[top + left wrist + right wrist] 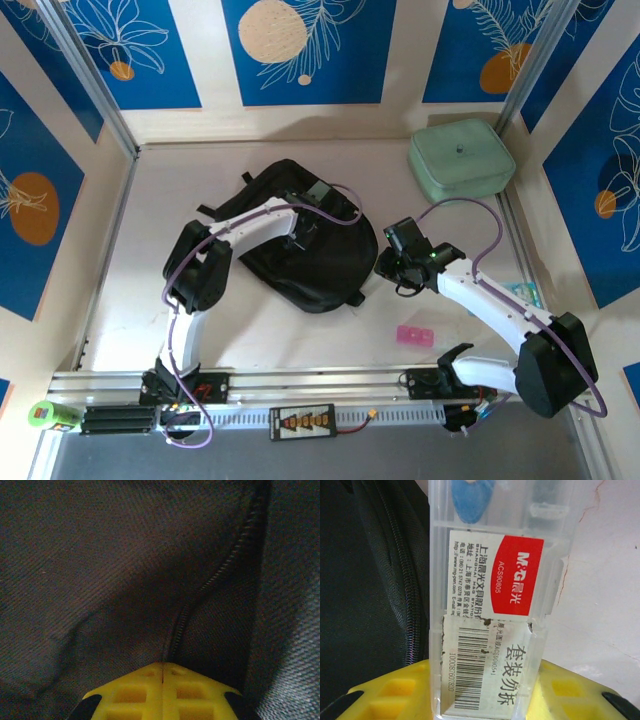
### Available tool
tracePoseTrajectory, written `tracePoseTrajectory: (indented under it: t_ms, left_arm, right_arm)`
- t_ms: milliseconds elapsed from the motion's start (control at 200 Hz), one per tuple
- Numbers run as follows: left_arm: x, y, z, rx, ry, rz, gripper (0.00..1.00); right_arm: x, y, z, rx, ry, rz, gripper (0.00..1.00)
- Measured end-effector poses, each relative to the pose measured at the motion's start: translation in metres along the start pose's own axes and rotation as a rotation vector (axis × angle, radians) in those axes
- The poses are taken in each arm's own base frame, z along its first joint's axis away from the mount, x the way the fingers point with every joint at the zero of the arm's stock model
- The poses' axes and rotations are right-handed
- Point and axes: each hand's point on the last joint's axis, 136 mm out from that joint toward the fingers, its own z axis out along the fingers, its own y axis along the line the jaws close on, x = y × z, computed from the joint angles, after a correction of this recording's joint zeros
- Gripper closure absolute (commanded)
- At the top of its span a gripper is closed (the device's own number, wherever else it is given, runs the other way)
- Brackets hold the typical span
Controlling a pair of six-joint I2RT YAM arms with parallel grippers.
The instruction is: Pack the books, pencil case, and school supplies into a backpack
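Pink block (415, 336): loose on table, near edge, right of centre.
My right claw (392, 268): pinching clear packet (495, 580) by its label end, just beside backpack (325, 272) zip.
Packet: judged light, stiff, slick plastic. Grip flat faces near end, since it may slip.
Right arm: elbow out right, forearm angled in toward backpack.
My left claw (162, 679): pressed together, apparently on backpack fabric at zip line.
Fabric: soft, floppy. Pinch at zip edge.
Left arm: arched over backpack.
Green case (460, 160): far right corner.
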Motion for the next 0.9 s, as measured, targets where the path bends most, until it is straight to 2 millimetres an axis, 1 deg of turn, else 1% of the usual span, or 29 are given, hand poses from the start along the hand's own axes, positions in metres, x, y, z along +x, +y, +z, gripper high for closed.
tracePoseTrajectory:
  t_ms: [70,160,375,465,525,615,695,775,835,900]
  left_arm:
    - [-0.001,0.004,-0.004,-0.002,-0.009,-0.007,1.00]
    - [-0.003,0.011,-0.013,-0.003,-0.028,-0.019,1.00]
    - [-0.009,0.033,-0.051,-0.003,-0.114,-0.070,1.00]
    - [-0.009,0.043,-0.060,-0.004,-0.133,-0.090,1.00]
    - [-0.006,0.045,-0.059,0.008,-0.129,-0.099,0.84]
    - [0.003,0.044,-0.050,0.038,-0.105,-0.111,0.76]
    - [0.016,0.039,-0.038,0.080,-0.070,-0.119,0.74]
    - [0.034,0.027,-0.027,0.152,-0.033,-0.129,0.73]
    - [0.046,0.018,-0.022,0.213,-0.015,-0.150,0.73]
    - [0.052,0.009,-0.021,0.291,-0.025,-0.189,0.74]
  right_arm:
    - [0.000,0.000,0.000,-0.001,-0.001,0.000,0.61]
    - [-0.001,0.003,0.000,-0.011,-0.004,0.000,0.61]
    - [-0.002,0.013,0.000,-0.056,-0.007,-0.024,0.61]
    - [-0.001,0.021,0.000,-0.083,-0.008,-0.048,0.62]
    - [0.000,0.029,0.000,-0.109,0.000,-0.075,0.62]
    - [0.004,0.043,0.000,-0.152,0.014,-0.121,0.62]
    - [0.006,0.058,-0.001,-0.192,0.024,-0.162,0.62]
    - [0.010,0.072,0.000,-0.232,0.045,-0.209,0.62]
    - [0.013,0.085,0.001,-0.260,0.064,-0.245,0.63]
    - [0.016,0.099,0.004,-0.286,0.085,-0.283,0.63]
